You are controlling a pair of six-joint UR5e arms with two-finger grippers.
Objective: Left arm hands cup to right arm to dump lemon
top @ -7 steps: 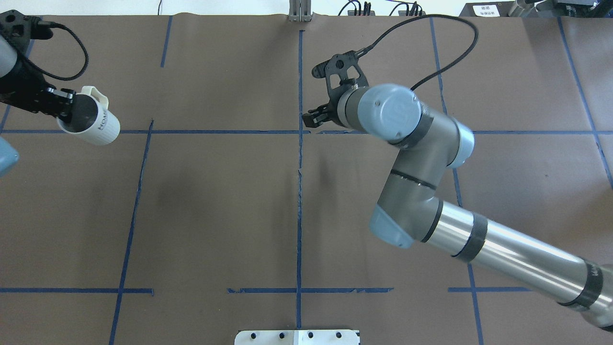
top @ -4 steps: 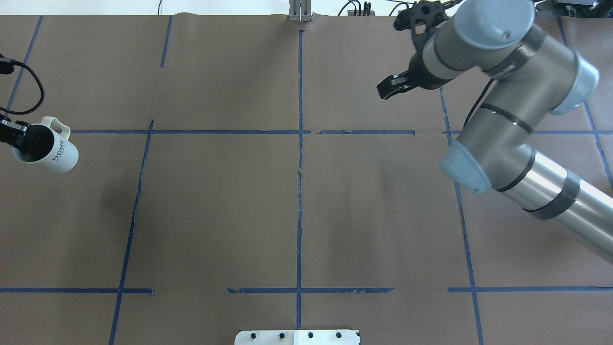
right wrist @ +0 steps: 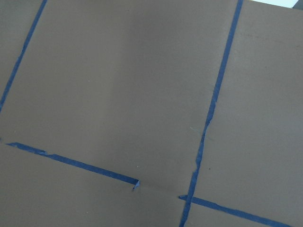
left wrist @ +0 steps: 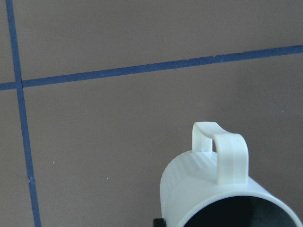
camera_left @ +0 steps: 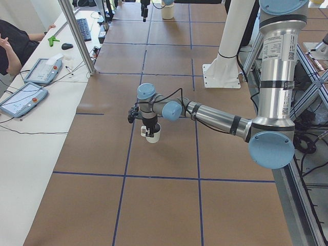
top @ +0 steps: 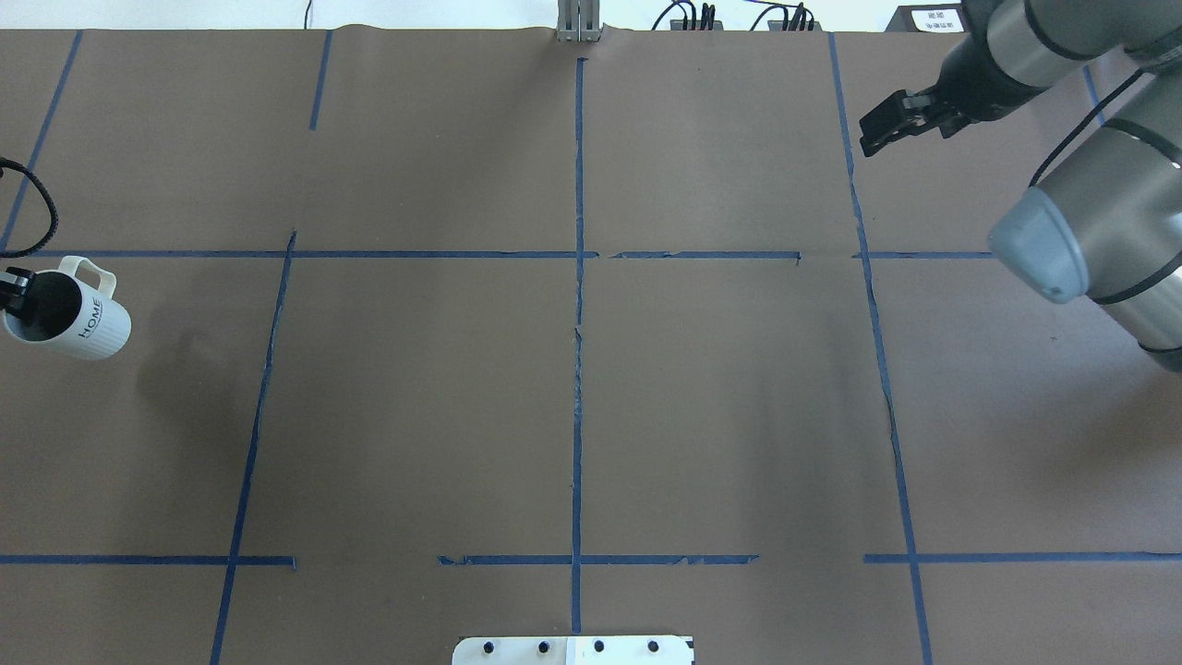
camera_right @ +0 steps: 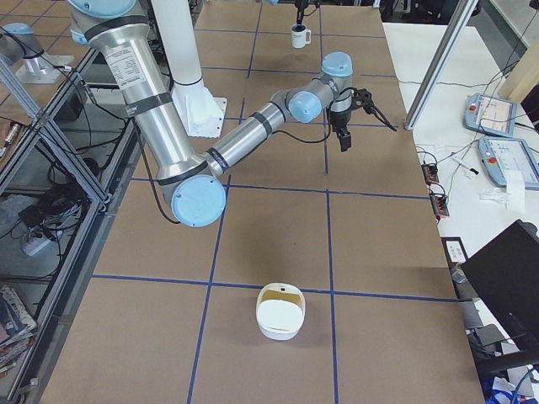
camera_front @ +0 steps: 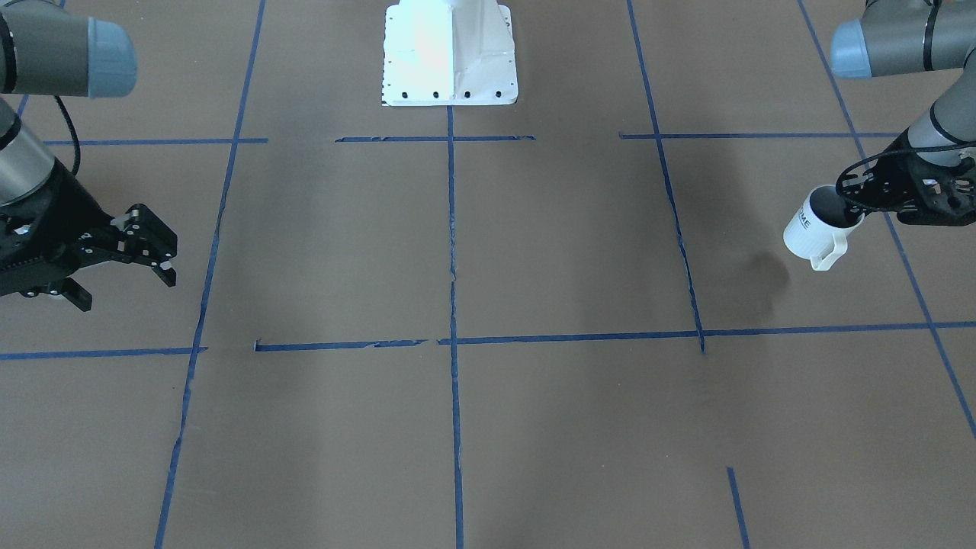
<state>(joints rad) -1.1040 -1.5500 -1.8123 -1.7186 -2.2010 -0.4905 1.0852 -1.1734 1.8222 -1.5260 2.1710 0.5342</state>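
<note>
Cup (top: 90, 328): we count one, tilted, held above the table's left end. Table (top: 416, 416): overhead view crops left gripper (camera_front: 856, 213); front view shows it clamping the rim. One white bowl (camera_right: 278, 325), left- and right-side views only. Right gripper (camera_front: 126, 290) spread, empty. Cup's inside too dark for us.

The white ribbed mug (top: 88, 328) hangs near the table's left edge, its inside too dark to tell what it holds. The left gripper (top: 13, 286) at its rim is mostly cut off by the overhead view's edge. From the front its black fingers merge with the mug's dark mouth. The left wrist view's bottom edge cuts off part of the mug.
</note>
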